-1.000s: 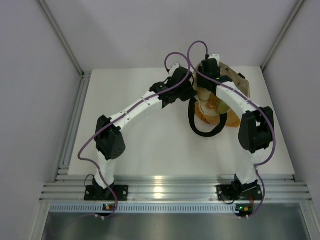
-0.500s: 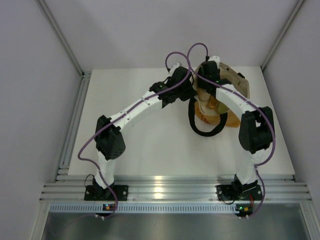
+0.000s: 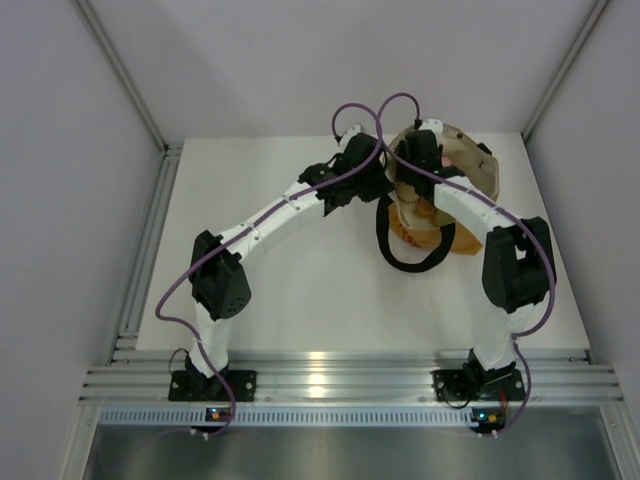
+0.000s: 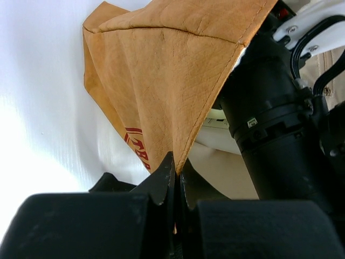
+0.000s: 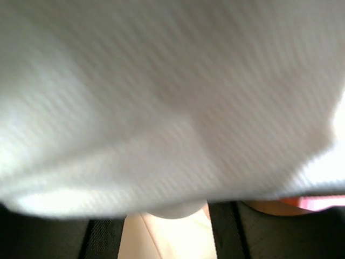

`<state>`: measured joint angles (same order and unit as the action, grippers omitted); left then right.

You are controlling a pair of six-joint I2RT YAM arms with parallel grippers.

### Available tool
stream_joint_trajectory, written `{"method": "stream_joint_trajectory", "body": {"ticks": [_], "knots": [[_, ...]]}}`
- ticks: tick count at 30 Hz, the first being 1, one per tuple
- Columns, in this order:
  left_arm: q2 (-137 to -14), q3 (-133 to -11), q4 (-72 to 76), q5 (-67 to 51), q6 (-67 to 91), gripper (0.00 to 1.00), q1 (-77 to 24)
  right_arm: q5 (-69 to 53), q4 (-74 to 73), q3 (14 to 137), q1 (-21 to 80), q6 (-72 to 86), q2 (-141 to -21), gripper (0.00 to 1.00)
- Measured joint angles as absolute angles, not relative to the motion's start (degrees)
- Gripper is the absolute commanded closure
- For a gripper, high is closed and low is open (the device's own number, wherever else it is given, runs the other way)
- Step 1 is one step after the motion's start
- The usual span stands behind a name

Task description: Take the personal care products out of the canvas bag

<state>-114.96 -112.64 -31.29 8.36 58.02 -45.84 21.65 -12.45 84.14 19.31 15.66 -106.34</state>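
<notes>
Inside the canvas bag (image 4: 161, 81), the right gripper (image 5: 167, 234) sits against blurred cream lining (image 5: 161, 108).

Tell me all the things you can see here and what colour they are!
canvas bag: one, tan outside and cream inside, far right part of the table
loop handle: one in view, black, lying on the table in front of the bag
red print: one patch, red, on the bag's side
orange and pink patch: one, inside the bag, too blurred to name
table: one, white, under everything
rail: one, silver, along the near edge
cables: two, purple, running along the arms
arms: two, white and black, both reaching to the bag
left gripper: one, black, pinching the bag's edge
right gripper: one, black, down inside the bag
</notes>
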Motion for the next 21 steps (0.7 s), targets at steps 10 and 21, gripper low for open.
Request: {"method": "stream_joint_trajectory", "body": {"ticks": [10, 21], "knots": [[-115.0, -112.8, -31.3, 8.3, 57.5, 1.0, -45.7, 22.2, -11.2, 82.5, 18.9, 16.1, -105.4, 0.59], [-115.0, -112.8, -31.3, 7.7, 57.2, 1.0, -45.6, 21.1, -10.8, 82.6, 18.6, 15.0, -105.6, 0.57]]}}
